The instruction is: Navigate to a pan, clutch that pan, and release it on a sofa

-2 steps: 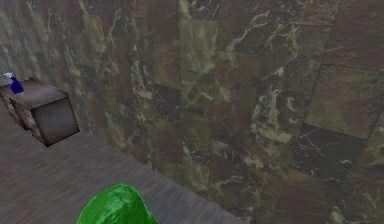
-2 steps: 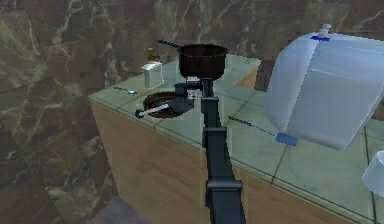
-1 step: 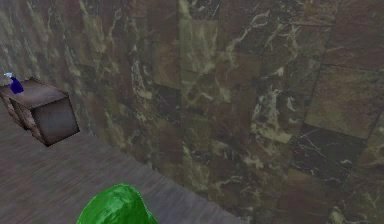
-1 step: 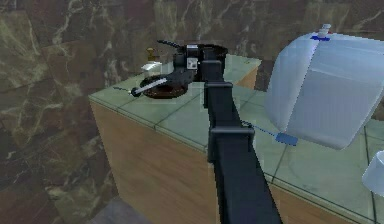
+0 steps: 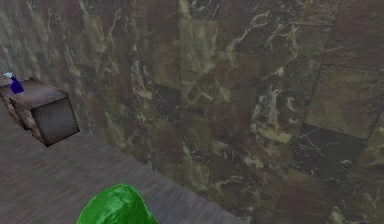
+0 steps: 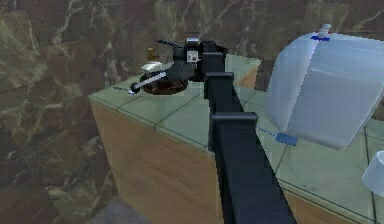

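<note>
A dark, round, shallow thing, most likely the pan, is sitting on a green-tiled counter, near its far left corner in the arm side view. The gripper is hanging right at it, thin fingers pointing left across the rim. The arm is reaching over the countertop as a dark bar rising from the bottom edge. To my eye, that reach suggests a grasp being lined up. Because the pan is lying on the counter just behind the fingers, I cannot tell whether the gripper is holding anything, or whether it is touching the pan or hovering above it. The gripper's body is covering part of the pan, so any handle is hard to make out. To the right, a big, pale, see-through jug with blue trim is standing on the same counter, cut off by the edge. In the forward view, a marble wall is facing the robot. A small brown box with a blue bottle on top is jutting out at the left. A green shape is poking up at the bottom, cut off.
</note>
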You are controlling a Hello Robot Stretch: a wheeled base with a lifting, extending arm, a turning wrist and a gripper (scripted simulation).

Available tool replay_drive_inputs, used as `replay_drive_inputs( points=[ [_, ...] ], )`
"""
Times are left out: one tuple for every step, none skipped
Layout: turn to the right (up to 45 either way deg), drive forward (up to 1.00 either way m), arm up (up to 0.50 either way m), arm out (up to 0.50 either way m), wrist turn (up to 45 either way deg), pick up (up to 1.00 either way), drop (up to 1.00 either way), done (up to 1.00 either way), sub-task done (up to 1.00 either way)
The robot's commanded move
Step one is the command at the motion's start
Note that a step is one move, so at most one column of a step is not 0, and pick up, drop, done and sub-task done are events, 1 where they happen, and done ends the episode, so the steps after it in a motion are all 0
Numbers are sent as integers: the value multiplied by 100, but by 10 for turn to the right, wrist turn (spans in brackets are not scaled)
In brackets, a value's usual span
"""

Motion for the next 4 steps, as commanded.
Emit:
replay_drive_inputs(
  points=[
    [0, 0, 0, 0, -450, 0, 0, 0, 0],
    [0, 0, 0, 0, -360, 0, 0, 0, 0],
    [0, 0, 0, -48, 0, 0, 0, 0, 0],
    [-450, 0, 0, 0, 0, 0, 0, 0, 0]
  ],
)
